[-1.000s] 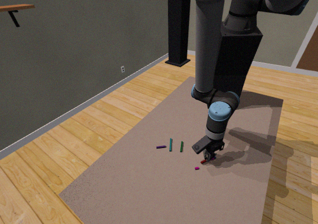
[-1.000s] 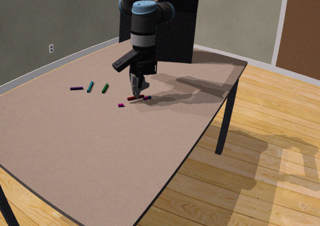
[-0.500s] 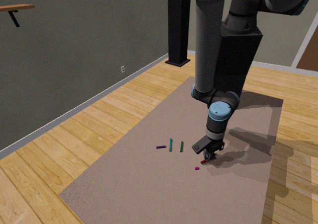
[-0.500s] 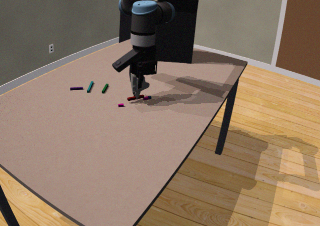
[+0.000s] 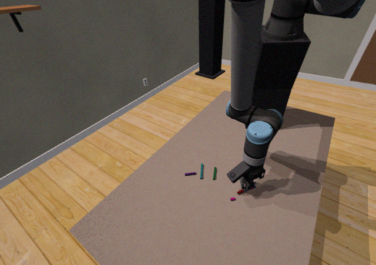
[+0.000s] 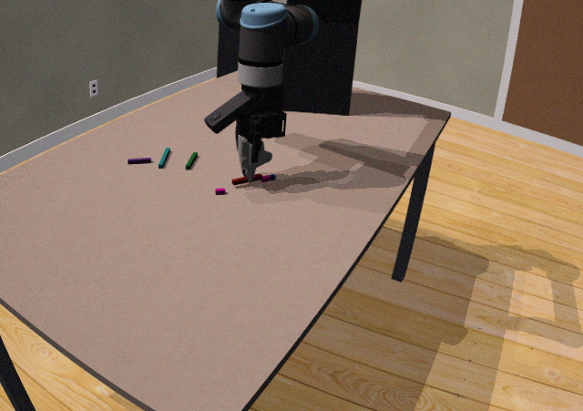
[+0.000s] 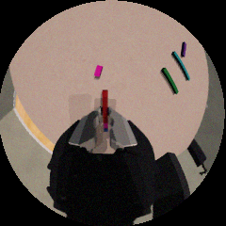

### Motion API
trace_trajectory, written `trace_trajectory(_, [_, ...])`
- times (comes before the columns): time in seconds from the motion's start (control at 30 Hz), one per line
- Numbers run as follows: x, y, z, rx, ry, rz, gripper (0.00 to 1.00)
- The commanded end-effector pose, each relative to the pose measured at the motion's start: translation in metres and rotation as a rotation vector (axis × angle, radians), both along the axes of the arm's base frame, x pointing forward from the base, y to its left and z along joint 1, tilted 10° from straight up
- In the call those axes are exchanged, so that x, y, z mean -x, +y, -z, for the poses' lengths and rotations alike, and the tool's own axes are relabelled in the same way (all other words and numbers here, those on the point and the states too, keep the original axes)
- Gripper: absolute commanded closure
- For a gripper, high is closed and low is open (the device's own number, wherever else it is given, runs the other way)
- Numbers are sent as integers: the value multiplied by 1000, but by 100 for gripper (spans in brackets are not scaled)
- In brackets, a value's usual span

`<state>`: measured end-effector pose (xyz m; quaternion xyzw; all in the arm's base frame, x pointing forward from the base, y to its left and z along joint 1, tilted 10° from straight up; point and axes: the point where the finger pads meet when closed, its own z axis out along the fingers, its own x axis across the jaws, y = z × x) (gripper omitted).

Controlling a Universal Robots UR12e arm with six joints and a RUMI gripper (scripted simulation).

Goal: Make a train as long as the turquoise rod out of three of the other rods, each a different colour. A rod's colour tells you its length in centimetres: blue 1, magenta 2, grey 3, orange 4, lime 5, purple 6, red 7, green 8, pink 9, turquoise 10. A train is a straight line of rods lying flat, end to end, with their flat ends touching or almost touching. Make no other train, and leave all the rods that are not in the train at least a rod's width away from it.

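My gripper (image 5: 246, 187) (image 6: 250, 176) (image 7: 104, 107) is shut on the red rod (image 5: 240, 191) (image 6: 240, 179) (image 7: 105, 100), which lies at table level. In line with it on its right end lie a magenta rod (image 6: 266, 178) and a small blue rod (image 6: 272, 176) (image 7: 105, 128); whether their ends touch I cannot tell. A second magenta rod (image 5: 232, 198) (image 6: 219, 190) (image 7: 98, 71) lies apart, to the front left. The turquoise rod (image 5: 201, 170) (image 6: 163, 158) (image 7: 181, 65) lies further left, between the purple rod (image 5: 190, 173) (image 6: 139, 160) (image 7: 184, 49) and the green rod (image 5: 214, 173) (image 6: 190, 160) (image 7: 169, 80).
The brown table top (image 5: 170, 213) (image 6: 141, 265) has its right edge (image 6: 376, 228) a little beyond the gripper. The arm's black base column (image 6: 324, 44) stands at the back of the table.
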<state>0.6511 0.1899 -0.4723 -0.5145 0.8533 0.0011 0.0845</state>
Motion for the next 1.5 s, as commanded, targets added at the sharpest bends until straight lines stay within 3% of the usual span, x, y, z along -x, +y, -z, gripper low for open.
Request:
trace_trajectory(0.0, [-1, 0, 2, 0, -1, 0, 100])
trace_trajectory(1.47, [-2, 1, 7, 0, -1, 0, 100])
